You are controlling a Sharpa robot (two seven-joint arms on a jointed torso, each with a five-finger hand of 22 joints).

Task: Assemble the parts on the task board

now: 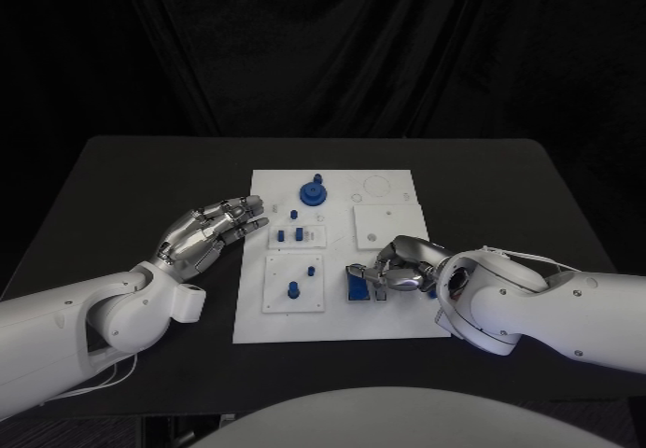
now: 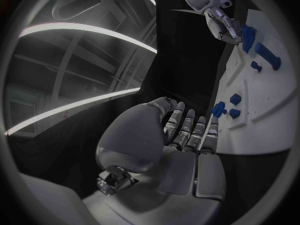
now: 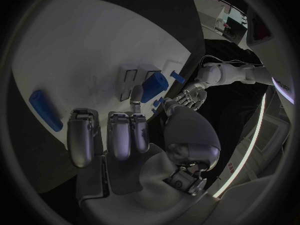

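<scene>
- Near the front right corner of the white rectangular task board, the right hand hovers over a thick blue cylinder-shaped part. Fingers are curled down around it, but I honestly can't tell if it's actually gripped or just being touched.
- Left hand is at the board's left edge, fingers spread and holding nothing, fingertips just reaching the rim.
- Other bits on the board: a round blue knob-like part toward the far edge, small blue pegs standing in the middle white insert, and another blue peg in the front-left insert.
- My take on the step: get a firm pinch on the cylinder's long sides before lifting, keep it level, and let the left hand steady the board so it doesn't slide on the black surface.
</scene>
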